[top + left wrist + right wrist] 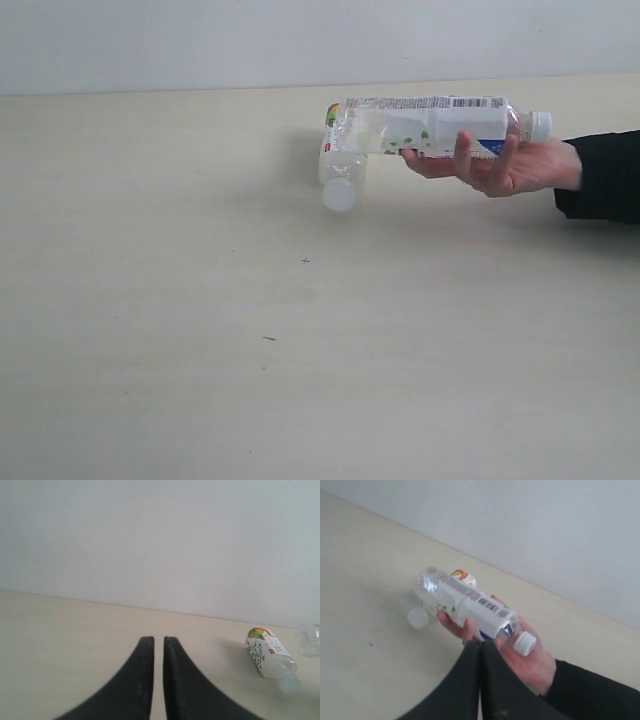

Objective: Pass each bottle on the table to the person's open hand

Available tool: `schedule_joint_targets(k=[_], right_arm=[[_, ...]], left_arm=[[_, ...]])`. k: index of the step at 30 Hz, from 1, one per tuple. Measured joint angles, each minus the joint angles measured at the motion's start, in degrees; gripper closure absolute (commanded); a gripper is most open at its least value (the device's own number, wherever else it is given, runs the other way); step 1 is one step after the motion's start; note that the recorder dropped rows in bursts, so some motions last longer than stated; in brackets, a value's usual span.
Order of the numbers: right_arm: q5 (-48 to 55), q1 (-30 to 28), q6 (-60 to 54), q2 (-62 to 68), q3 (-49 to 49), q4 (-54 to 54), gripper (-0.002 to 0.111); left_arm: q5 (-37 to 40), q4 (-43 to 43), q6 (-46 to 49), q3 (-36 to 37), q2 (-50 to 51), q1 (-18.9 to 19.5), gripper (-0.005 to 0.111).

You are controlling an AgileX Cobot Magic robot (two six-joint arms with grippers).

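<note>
Bottle [340, 172] partly hidden behind held bottle [440, 120]

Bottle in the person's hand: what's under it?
The held bottle rests on the open hand at its cap half. Below its base end a second bottle lies on the table, white cap showing. The held bottle covers part of it.
</note>
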Motion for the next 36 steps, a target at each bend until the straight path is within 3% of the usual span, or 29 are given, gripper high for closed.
schedule_joint_targets(k=[5,12,22,36], right_arm=[[-4.8,0.0,-2.4,-13.4,11.1,0.0,0.108],[-10.3,0.0,-1.3,-25.9,13.1,0.0,0.108],[-10.4,4.7,-0.2,-27.4,13.1,1.0,0.108],[-10.4,4.9,-0.1,-27.4,13.1,1.0,0.108]], left_arm=[[0.0,0.0,0.0,0.0,0.0,0.0,0.097],[0.0,0.0,0.0,0.0,0.0,0.0,0.097],[0.0,0.0,0.0,0.0,0.0,0.0,0.097],[0.0,0.0,0.0,0.0,0.0,0.0,0.097]])
